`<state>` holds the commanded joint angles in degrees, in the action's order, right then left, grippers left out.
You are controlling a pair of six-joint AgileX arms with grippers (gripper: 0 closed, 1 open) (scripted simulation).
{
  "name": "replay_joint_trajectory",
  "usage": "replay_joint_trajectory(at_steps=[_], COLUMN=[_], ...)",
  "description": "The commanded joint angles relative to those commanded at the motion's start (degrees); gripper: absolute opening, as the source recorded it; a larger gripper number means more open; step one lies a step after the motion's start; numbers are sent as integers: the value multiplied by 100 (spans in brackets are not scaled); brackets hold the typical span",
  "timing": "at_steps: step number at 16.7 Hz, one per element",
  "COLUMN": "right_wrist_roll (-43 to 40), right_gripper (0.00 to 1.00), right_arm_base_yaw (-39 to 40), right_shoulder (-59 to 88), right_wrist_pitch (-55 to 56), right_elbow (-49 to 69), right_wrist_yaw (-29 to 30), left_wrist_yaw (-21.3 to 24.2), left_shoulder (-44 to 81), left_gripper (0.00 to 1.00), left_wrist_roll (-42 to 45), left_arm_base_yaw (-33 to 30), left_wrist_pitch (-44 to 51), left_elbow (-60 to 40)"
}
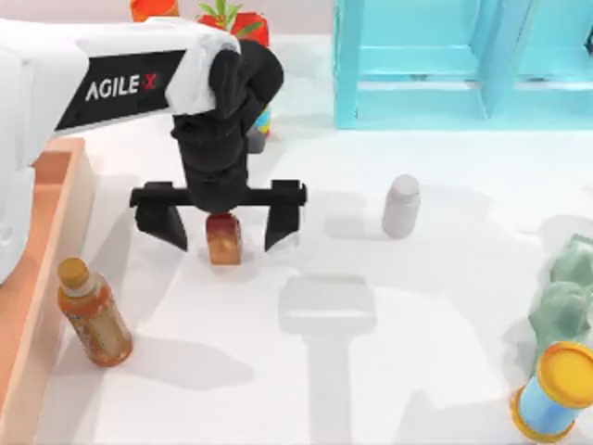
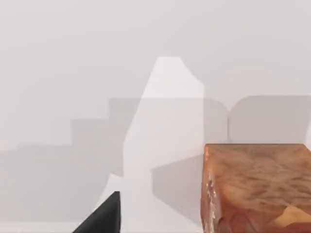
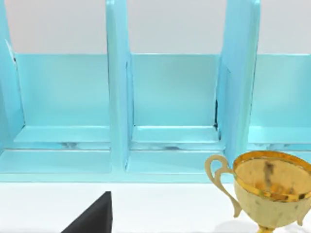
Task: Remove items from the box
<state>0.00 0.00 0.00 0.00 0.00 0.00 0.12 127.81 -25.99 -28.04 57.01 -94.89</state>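
Nearest, at the top view's lower right corner: a yellow-lidded blue canister (image 1: pixel 559 389), with a pale green figure (image 1: pixel 567 292) just behind it on the white counter (image 1: pixel 408 371). At lower left, a taller orange-brown bottle (image 1: pixel 93 313) with a tan-yellow cap, standing tilted just beside the box (image 1: pixel 42 269), whose thick orange-brown wall runs along the left edge. No readable label on either bottle.

Further in, left of centre: the left pincer (image 1: pixel 225 227), black fingers (image 1: pixel 282 219) spread wide apart, hanging over the short amber-brown bottle (image 1: pixel 223 237). Dark red top of that bottle between the fingers, not touching either one, as far as can be made out. Bottle out on the counter, clear of the box. Same bottle in the left wrist view as a mottled amber block (image 2: pixel 257 189), with one dark fingertip (image 2: pixel 104 218) well to its side.

To the right, well apart: a pale grey bottle (image 1: pixel 401 206), upright.

On the white left arm (image 1: pixel 111 79), "AGILE X" in white letters on a black panel.

Farthest: a turquoise shelf unit (image 1: pixel 435 65) at the back right; red and orange things with a green plant (image 1: pixel 227 14) at the back left.

In the right wrist view: the shelf unit's open compartments (image 3: pixel 170 97), a gold trophy cup (image 3: pixel 269 187) on the counter before them, and one dark fingertip (image 3: pixel 95 218) of the right pincer. Cannot tell whether that pincer is apart or together.
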Motion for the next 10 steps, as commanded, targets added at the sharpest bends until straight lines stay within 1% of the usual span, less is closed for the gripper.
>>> replay_joint_trajectory(at_steps=[5, 10], right_wrist_roll=[0, 0], right_gripper=[100, 100], right_arm_base_yaw=[0, 0], right_shoulder=[0, 0], right_wrist_pitch=[0, 0], right_elbow=[0, 0], right_wrist_yaw=[0, 0], left_wrist_yaw=[6, 23], left_shoulder=[-28, -184], left_gripper=[100, 100], left_wrist_roll=[1, -14], left_arm_base_yaw=[-1, -6], left_wrist_pitch=[88, 895], left_elbow=[-89, -707])
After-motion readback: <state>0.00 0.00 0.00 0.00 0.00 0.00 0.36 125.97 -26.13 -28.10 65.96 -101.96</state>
